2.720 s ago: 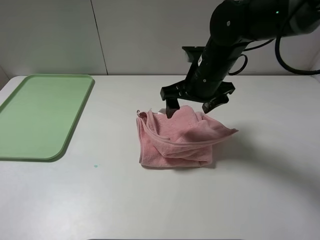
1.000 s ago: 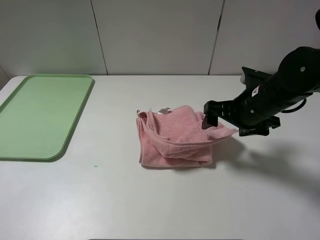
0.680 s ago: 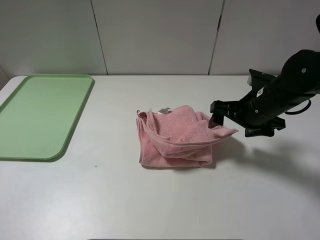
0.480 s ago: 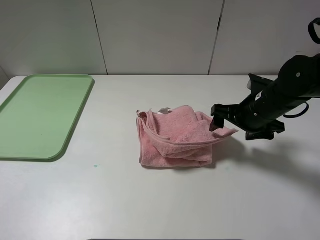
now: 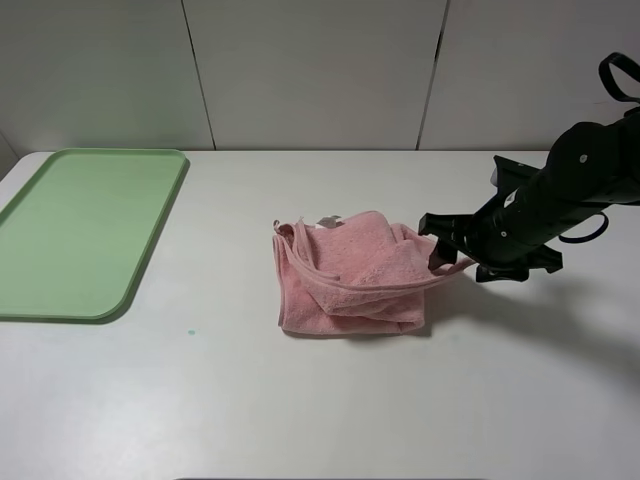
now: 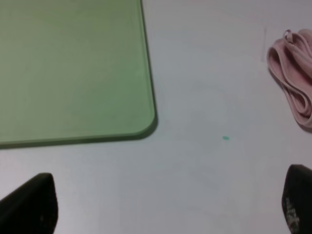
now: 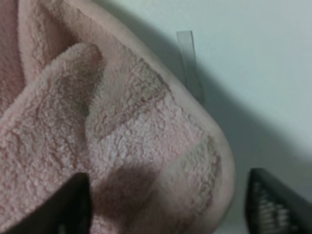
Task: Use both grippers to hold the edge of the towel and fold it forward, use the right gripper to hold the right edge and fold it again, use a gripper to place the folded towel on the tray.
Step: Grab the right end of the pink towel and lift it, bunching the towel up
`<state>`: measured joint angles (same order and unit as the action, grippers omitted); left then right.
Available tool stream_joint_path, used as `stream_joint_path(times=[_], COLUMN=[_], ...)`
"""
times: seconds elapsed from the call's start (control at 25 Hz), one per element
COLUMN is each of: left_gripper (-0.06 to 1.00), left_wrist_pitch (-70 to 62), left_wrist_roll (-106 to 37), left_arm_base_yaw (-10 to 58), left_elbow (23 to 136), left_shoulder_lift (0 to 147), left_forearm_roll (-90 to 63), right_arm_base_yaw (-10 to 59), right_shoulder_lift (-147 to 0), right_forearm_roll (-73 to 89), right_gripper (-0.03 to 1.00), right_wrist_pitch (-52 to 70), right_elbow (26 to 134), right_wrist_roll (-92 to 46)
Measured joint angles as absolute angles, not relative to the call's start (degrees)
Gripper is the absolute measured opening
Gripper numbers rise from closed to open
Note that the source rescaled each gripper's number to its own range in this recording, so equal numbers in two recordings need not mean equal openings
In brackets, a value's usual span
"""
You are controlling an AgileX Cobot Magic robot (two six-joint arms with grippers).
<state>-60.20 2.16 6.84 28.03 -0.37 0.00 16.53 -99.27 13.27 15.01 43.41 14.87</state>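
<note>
The pink towel (image 5: 350, 270) lies crumpled and partly folded in the middle of the white table. My right gripper (image 5: 462, 258) is low at the towel's right corner, open, with its fingers on either side of that corner. The right wrist view shows the towel corner (image 7: 146, 141) between the two spread fingertips (image 7: 73, 202). The green tray (image 5: 80, 225) lies at the far left. My left gripper (image 6: 163, 209) is open and empty above the table near the tray's corner (image 6: 141, 122); the towel's left edge (image 6: 292, 78) shows in that view. The left arm is out of the exterior view.
A small green speck (image 5: 191, 332) marks the table between tray and towel. A grey panelled wall (image 5: 300, 70) runs behind the table. A clear tag (image 7: 187, 53) sticks out from the towel's edge.
My right gripper has moved from above the towel's back edge to its right side and come down low at the right corner. The towel has kept its shape.
</note>
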Motion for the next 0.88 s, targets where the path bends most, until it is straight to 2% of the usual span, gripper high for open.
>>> stream_joint_path(times=[0.12, 0.2, 0.4, 0.52, 0.88], left_gripper=[0.92, 0.92, 0.92, 0.92, 0.92], left_wrist_pitch=[-60.2, -60.2, -60.2, -60.2, -60.2], left_wrist_roll=[2.2, 2.2, 2.2, 2.2, 2.2], left_arm_base_yaw=[6.8, 6.8, 6.8, 6.8, 6.8], left_elbow=[28.0, 28.0, 28.0, 28.0, 28.0], left_shoulder_lift=[-0.4, -0.4, -0.4, -0.4, -0.4], left_forearm_roll=[0.0, 0.0, 0.0, 0.0, 0.0], right_arm_base_yaw=[16.5, 16.5, 16.5, 16.5, 17.0], right_shoulder_lift=[-99.3, -99.3, -99.3, -99.3, -99.3], right_forearm_roll=[13.5, 13.6, 13.6, 13.7, 13.8], right_gripper=[0.38, 0.26, 0.06, 0.00, 0.00], right_wrist_pitch=[15.0, 15.0, 15.0, 15.0, 16.4], right_elbow=[43.4, 43.4, 43.4, 43.4, 46.6], right_wrist_roll=[14.9, 14.9, 14.9, 14.5, 12.7])
